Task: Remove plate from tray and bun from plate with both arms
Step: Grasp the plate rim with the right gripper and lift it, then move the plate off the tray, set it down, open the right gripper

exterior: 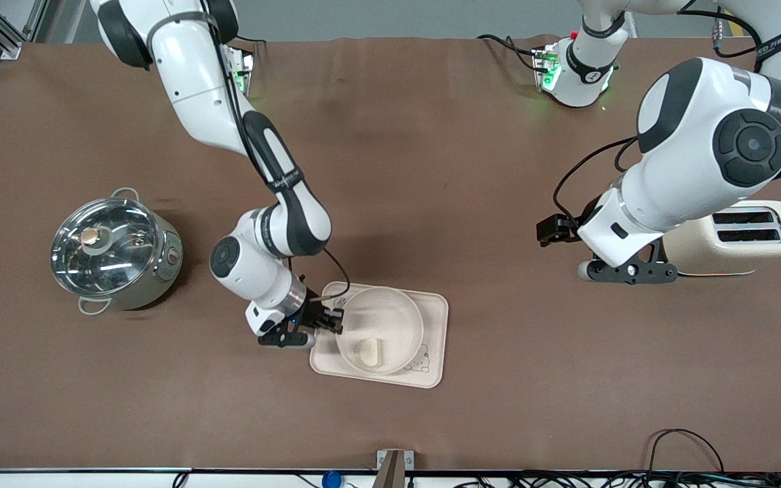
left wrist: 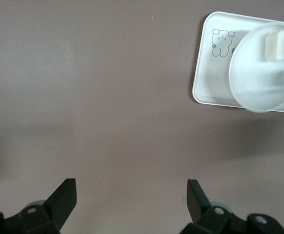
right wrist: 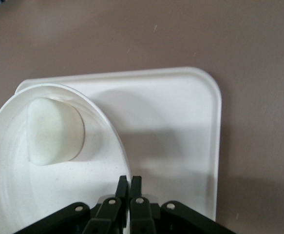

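Right gripper (exterior: 336, 318) clamped on plate (exterior: 378, 330) rim, fingers pinched together, plate held tilted over rabbit tray (exterior: 431, 305). Bun (exterior: 371, 352) lies inside plate (against its lower wall). Left gripper (left wrist: 132, 195) waits over bare tablecloth (exterior: 472, 203) beside toaster (exterior: 746, 237), fingers wide apart. Lidded pot (exterior: 114, 249) toward right arm's end.

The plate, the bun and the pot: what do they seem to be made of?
The plate: probably matte cream plastic or melamine, faintly speckled, thin-rimmed. The bun: soft, dough-like, smooth, pale and dull; possibly a replica. The pot: probably coated metal, dull grey-green wall, with a seemingly glass lid.
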Controlling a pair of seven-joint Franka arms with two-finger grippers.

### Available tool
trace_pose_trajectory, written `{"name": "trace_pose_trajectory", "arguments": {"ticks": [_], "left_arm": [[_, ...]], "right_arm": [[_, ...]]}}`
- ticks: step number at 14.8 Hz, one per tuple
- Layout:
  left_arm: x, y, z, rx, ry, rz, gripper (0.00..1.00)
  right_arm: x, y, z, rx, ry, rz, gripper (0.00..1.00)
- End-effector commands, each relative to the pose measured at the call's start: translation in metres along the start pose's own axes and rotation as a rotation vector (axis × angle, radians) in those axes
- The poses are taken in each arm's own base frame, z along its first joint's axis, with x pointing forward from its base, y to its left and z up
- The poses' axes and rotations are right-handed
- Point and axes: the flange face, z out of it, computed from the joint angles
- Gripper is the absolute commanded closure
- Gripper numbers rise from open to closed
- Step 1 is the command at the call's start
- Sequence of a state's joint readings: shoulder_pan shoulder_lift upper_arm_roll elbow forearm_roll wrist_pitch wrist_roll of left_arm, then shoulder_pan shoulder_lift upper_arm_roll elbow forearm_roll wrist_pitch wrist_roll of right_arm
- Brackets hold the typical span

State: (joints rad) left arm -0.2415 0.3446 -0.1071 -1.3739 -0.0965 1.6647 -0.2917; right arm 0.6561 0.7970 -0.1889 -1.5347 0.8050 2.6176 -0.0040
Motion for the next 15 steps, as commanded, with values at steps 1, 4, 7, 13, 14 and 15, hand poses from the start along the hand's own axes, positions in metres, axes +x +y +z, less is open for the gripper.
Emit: {"name": "trace_pose_trajectory", "arguments": {"ticks": [1, 4, 7, 13, 14, 15], "left_arm": [[-0.005, 0.016, 0.009, -0.012, -0.017, 0.008, 0.0], [-0.013, 0.036, 0.017, -0.009, -0.026, -0.066, 0.0], [-0.021, 0.048, 0.03, 0.005, -0.051, -0.108, 0.0], [-0.036, 0.054, 0.059, 0.006, -0.002, -0.169, 0.0], [-0.045, 0.051, 0.064, 0.0, 0.023, -0.17, 0.0], [-0.054, 0.05, 0.069, -0.007, 0.044, -0.17, 0.0]], "right_arm": [[-0.086, -0.015, -0.029, -0.037, 0.008, -0.043, 0.99], [-0.163, -0.044, -0.016, -0.056, -0.009, -0.072, 0.99], [-0.224, -0.077, 0.001, -0.06, -0.029, -0.061, 0.99], [-0.229, -0.091, -0.002, -0.046, -0.04, -0.007, 0.0], [-0.205, -0.086, -0.009, -0.045, -0.037, 0.013, 0.0], [-0.178, -0.083, -0.017, -0.046, -0.065, 0.025, 0.0]]}}
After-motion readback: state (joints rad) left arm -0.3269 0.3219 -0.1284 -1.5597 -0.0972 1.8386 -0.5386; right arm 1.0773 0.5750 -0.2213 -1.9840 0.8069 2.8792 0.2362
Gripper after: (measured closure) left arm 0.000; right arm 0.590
